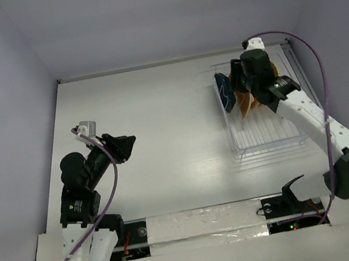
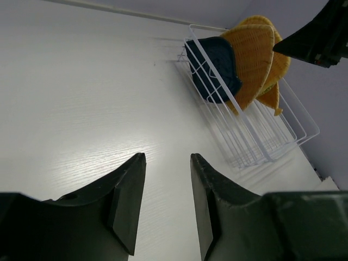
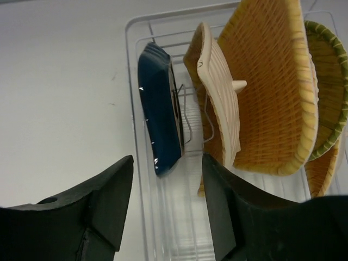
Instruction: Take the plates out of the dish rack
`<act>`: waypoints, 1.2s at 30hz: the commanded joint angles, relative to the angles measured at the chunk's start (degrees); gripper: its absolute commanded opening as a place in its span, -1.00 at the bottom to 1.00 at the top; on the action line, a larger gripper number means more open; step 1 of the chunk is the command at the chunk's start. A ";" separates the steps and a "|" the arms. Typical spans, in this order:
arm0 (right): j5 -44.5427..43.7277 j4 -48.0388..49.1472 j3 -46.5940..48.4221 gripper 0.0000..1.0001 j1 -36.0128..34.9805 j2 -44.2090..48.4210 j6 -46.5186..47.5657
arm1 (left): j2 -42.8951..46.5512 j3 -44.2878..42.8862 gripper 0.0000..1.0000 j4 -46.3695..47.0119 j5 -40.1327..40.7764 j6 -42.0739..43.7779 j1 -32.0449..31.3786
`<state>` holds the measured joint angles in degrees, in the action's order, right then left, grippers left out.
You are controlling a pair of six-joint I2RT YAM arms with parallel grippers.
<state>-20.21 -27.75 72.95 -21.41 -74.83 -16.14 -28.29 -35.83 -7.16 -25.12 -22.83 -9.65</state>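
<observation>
The dish rack [image 1: 256,135] is sitting near the far right corner of the worktop [image 1: 157,106], and as far as these views are showing, nothing is lying unloaded yet: every plate in sight is standing on edge between the white wires at the rack's far end. The dark blue plate [image 3: 160,119] is standing on the left side of the row, with a pale cream plate [image 3: 220,109] just beside it, a large orange woven plate [image 3: 272,92] behind that, and a green-rimmed plate [image 3: 326,81] showing at the right (one more orange edge is peeking out low down, but I cannot tell whether it is a separate plate). The right hand [image 3: 166,212] is hovering over that cluster with its fingers spread and nothing between them. It is pointing toward the lower rim of the blue plate, apart from it rather than touching, so I am reading this as the approach to a first pick. The left hand [image 2: 167,201] is hanging over the bare left half of the worktop, well apart from the rack, released and carrying nothing, and facing across toward the plates. The whole job is therefore looking to lie ahead: each plate is waiting to be lifted out and set down on the worktop, likely beginning with the blue one
</observation>
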 commanded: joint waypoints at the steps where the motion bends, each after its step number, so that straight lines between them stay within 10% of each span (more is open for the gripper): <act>1: -4.93 1.46 3.08 0.19 -0.12 -3.39 2.16 | 0.43 -0.38 -0.26 1.36 1.04 0.07 -0.19; 23: -16.61 2.70 18.46 0.20 -1.79 -29.67 9.90 | 1.14 -0.11 -0.16 1.62 0.69 -0.02 -0.19; 36: -24.34 1.56 21.18 -0.67 -5.22 -34.95 12.54 | 2.01 -0.11 -0.16 1.45 1.22 -0.11 -0.72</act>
<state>-40.97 -27.00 91.09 -25.43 -109.91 -2.28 -27.03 -35.81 -7.25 -24.29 -22.96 -10.13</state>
